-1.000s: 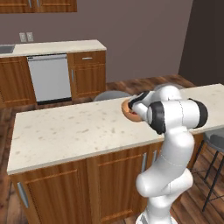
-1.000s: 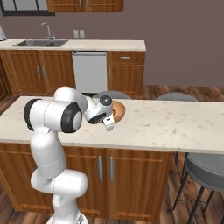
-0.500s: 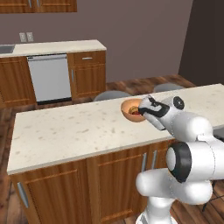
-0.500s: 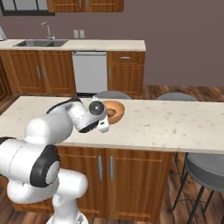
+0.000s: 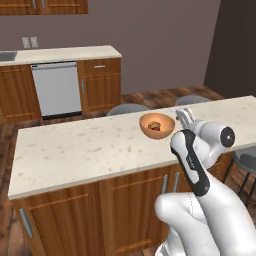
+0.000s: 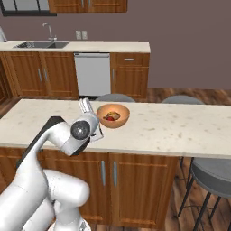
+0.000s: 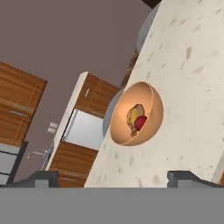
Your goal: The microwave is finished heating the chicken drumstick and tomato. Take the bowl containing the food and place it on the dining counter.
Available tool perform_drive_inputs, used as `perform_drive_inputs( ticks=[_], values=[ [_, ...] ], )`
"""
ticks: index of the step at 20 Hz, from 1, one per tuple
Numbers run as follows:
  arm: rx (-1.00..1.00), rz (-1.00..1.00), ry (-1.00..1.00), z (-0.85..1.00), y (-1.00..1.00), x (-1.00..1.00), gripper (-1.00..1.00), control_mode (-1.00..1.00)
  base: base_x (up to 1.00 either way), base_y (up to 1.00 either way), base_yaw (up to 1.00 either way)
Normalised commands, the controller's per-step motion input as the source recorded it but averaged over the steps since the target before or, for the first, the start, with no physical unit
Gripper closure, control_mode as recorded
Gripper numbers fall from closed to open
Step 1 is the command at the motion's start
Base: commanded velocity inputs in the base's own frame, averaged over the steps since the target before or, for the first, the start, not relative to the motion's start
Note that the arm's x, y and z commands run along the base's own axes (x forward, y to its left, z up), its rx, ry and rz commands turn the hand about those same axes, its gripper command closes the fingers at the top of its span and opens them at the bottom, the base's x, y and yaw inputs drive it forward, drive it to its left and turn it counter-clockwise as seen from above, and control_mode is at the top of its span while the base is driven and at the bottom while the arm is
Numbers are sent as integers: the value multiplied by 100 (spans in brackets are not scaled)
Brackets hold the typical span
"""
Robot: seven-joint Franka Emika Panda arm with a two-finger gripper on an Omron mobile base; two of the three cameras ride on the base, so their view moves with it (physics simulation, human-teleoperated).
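From the left base view, the bowl (image 5: 157, 125) sits upright on the dining counter (image 5: 75, 150), close to the far long edge of this surface and toward its right half. The tomato (image 5: 156, 128) shows red inside it beside the yellowish chicken drumstick (image 5: 154, 123). The claw (image 5: 183, 115) hangs just beside the bowl's right rim, apart from it, its fingers spread and clamped on nothing. By the look of it the bowl is already where the task wants it, free of the robot.

From the right base view, the same bowl (image 6: 113, 115) rests on the beige speckled surface (image 6: 180, 131) near its far edge, with two grey stools (image 6: 116, 97) tucked behind. The claw (image 6: 85, 105) stands just left of the bowl, not touching. Brown cabinet doors with metal handles run under the surface. Against the far wall are a steel dishwasher (image 6: 93, 74), wooden cabinets and a sink (image 6: 38, 44) under a grey-mauve wall.

From the hand view, rolled on its side, the bowl (image 7: 148, 122) lies ahead of the two finger tips (image 7: 186, 178), which stand wide apart with bare stone between them and the bowl. The drumstick (image 7: 132, 115) and tomato (image 7: 140, 123) lie together at the bowl's bottom.
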Motion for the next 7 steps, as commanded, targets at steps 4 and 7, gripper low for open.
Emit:
perform_drive_inputs(
  ticks=[4,7],
  values=[
    [-3,0,-13,100,4,-100,-100,-100,0,0,0],
    [-12,4,-3,100,13,-100,-100,-100,0,0,0]
  ],
)
